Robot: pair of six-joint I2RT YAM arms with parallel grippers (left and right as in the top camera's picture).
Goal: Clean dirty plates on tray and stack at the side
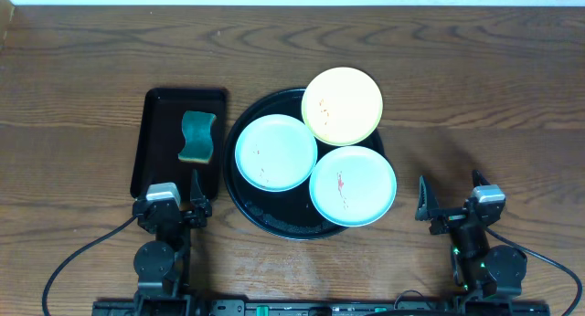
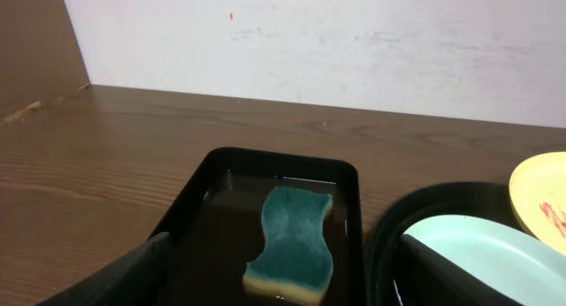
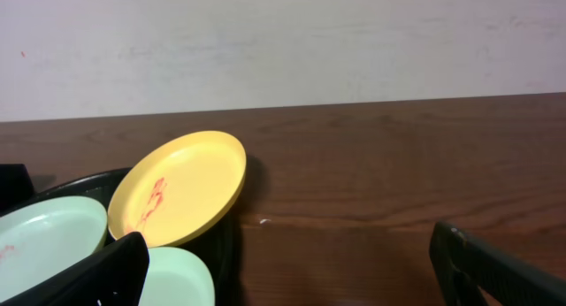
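Parked with jaws spread apart: left gripper (image 1: 174, 195) below-left of the tray (image 1: 274, 226), right gripper (image 1: 450, 195) below-right of it. On the tray, three red-smeared plates: left mint plate (image 1: 275, 152), right mint plate (image 1: 353, 185) at the lower right, yellow plate (image 1: 342, 106) tilted over the upper-right rim. Left of the tray, rectangular black tray (image 1: 146, 142) holding a green sponge (image 1: 196, 137).

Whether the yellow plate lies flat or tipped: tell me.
Tipped. The yellow plate is propped on the rim of the black tray, slanting in the right wrist view, with part of it overhanging the table.
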